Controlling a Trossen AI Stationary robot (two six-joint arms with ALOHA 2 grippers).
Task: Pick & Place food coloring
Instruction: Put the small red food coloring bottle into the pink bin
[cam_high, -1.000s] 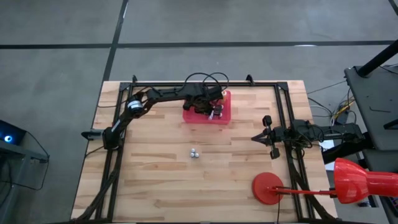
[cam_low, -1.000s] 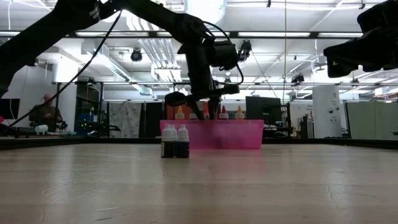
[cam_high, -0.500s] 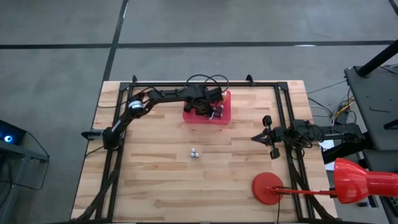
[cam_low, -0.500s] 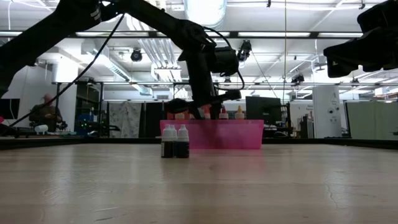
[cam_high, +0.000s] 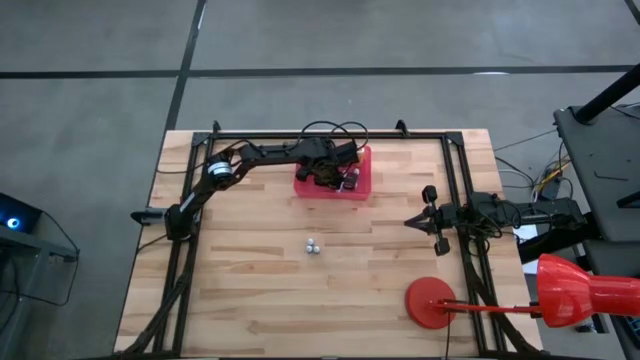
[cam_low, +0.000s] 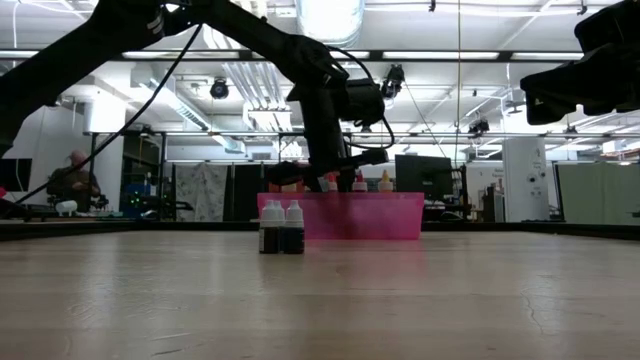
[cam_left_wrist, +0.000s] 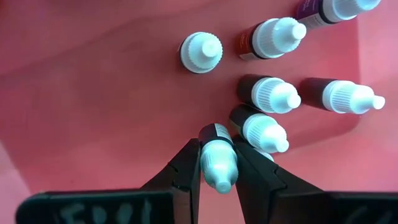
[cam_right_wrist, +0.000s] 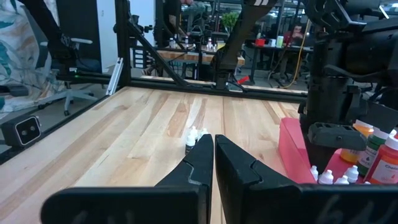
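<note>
Compared with a second earlier, the left gripper (cam_high: 327, 174) has dropped lower into the shallow red plastic tray (cam_high: 361, 186) at the far middle of the light wooden slat table (cam_high: 250, 290), its arm drawn slightly back toward the tray's left half; everything else is unchanged. In the left wrist view its two dark fingers (cam_left_wrist: 186, 169) are clamped on either side of a small food coloring bottle with a pale cap (cam_left_wrist: 218, 163), gripping it. Seven more capped bottles (cam_left_wrist: 275, 94) stand in the tray around the held one. Three further small dark bottles with white caps (cam_high: 313, 246) stand together on the table, well in front of the tray. The right gripper (cam_high: 412, 222) waits closed and empty at the table's right edge, well apart from the tray.
</note>
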